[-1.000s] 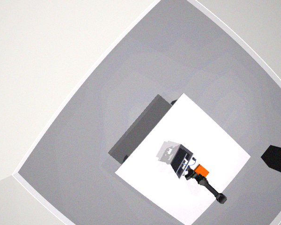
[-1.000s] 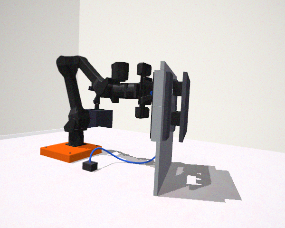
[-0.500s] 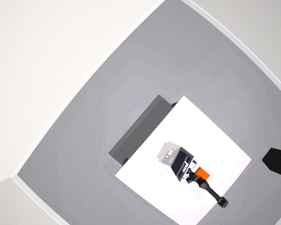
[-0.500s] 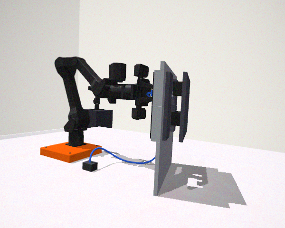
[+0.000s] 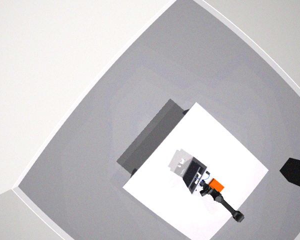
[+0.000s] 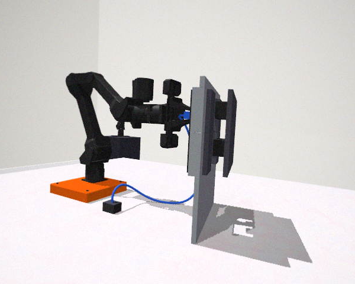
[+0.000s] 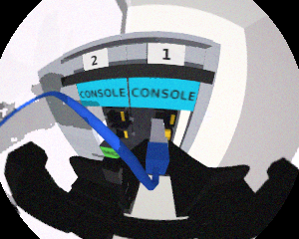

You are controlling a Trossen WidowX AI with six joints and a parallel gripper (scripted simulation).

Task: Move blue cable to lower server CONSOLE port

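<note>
The blue plug (image 6: 187, 115) (image 7: 157, 158) has a clear front end, which shows whole in the wrist view, just in front of the upper server's face. It looks out of the port. My gripper (image 6: 189, 115) (image 7: 157, 142) is shut on the plug, one finger above and one below it. The blue cable (image 6: 171, 202) (image 7: 86, 114) bends back from the plug and hangs down. The upper server's cyan CONSOLE label (image 7: 163, 94) is under tag 1, and the lower server's CONSOLE label (image 7: 102, 93) is beside it under tag 2. Dark ports with yellow contacts show below both labels.
The grey upright rack panel (image 6: 202, 195) stands on the white table (image 5: 196, 129) (image 6: 80, 244). The cable's far end enters a small black block (image 6: 111, 207) near the orange arm base (image 5: 216, 184) (image 6: 87, 189). A green label (image 7: 110, 150) shows left of the plug in the wrist view.
</note>
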